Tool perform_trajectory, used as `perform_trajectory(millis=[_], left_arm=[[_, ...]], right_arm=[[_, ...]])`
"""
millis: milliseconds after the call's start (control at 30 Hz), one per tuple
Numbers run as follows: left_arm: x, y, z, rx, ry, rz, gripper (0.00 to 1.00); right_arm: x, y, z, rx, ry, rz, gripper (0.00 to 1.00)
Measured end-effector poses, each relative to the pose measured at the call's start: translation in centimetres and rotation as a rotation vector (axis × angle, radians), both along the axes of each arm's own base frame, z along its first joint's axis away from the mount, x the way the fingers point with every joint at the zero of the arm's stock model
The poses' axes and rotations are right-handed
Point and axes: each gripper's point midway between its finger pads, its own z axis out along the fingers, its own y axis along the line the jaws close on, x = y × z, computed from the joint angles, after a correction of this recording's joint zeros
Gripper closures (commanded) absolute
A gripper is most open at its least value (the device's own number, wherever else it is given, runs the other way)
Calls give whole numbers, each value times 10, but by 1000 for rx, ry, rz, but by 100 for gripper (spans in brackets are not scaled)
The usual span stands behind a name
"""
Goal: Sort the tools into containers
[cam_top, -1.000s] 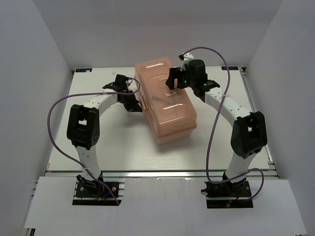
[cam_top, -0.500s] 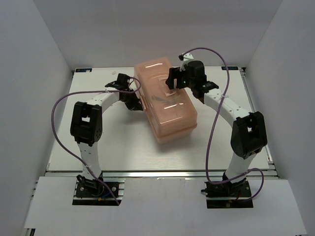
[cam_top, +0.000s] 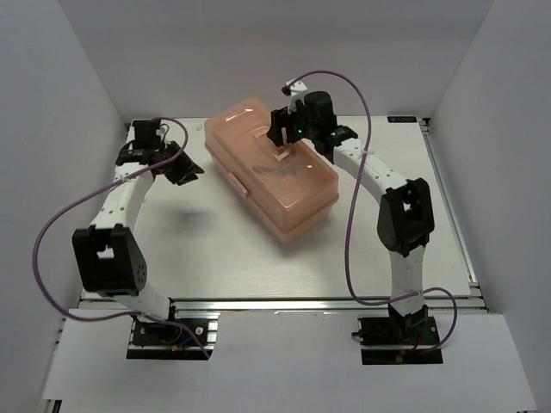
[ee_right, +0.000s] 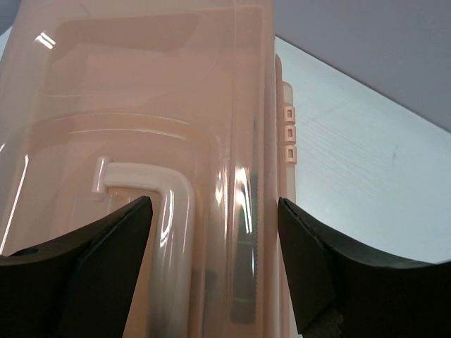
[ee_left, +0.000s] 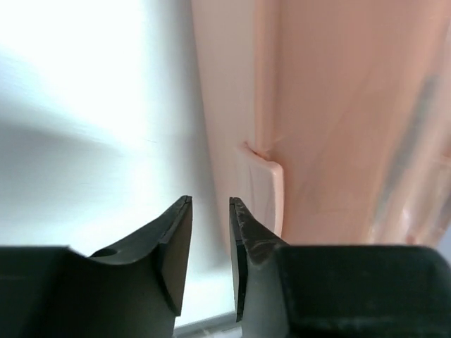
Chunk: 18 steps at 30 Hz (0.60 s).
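Observation:
The salmon-pink toolbox [cam_top: 284,194] lies shut, slantwise at the table's back middle. Dim dark tool shapes [cam_top: 280,169] show through its lid. My right gripper [cam_top: 280,144] is wide open on the lid. In the right wrist view [ee_right: 215,204] its fingers straddle the pale lid handle [ee_right: 173,186] and the lid [ee_right: 141,84], dragging the box along. A dark green tool handle [ee_right: 243,282] shows through the plastic. My left gripper [cam_top: 182,168] is off to the box's left. In the left wrist view [ee_left: 210,201] its jaws stand a little apart, empty, beside the box wall [ee_left: 338,105] and its latch [ee_left: 273,186].
White table [cam_top: 215,249] inside white walls. The box's hinge clips [ee_right: 289,134] face the table's right side. A purple cable [cam_top: 52,224] loops off the left arm and another [cam_top: 353,232] off the right arm.
The toolbox has slid and turned toward the back left. My left arm has swung away from the box to the far left. My right gripper moved left with the lid.

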Motion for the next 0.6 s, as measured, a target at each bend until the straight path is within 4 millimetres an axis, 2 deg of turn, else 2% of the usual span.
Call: perform_trajectory(millis=[33,100,167,300,367,433,600], left_arm=[[-3,14,12,18,-33,28,61],[-15,25,30,44,-87,46,61],[-34,21,41,49,-126,31,61],[-73,8,47,27,-186,-7,57],[-87,5,50,11,-224,-16,56],[-96,3,54,-7,-263,-22,54],[-105,-4,66,-48,-353,-43,50]], right_arm=[[2,8,0,-1,-6,26,24],[6,23,2,-3,-16,69,24],[11,38,2,-3,-28,108,24],[17,72,5,2,-57,185,24],[18,89,6,13,-77,216,19],[16,103,7,24,-98,236,11],[5,120,12,38,-110,244,11]])
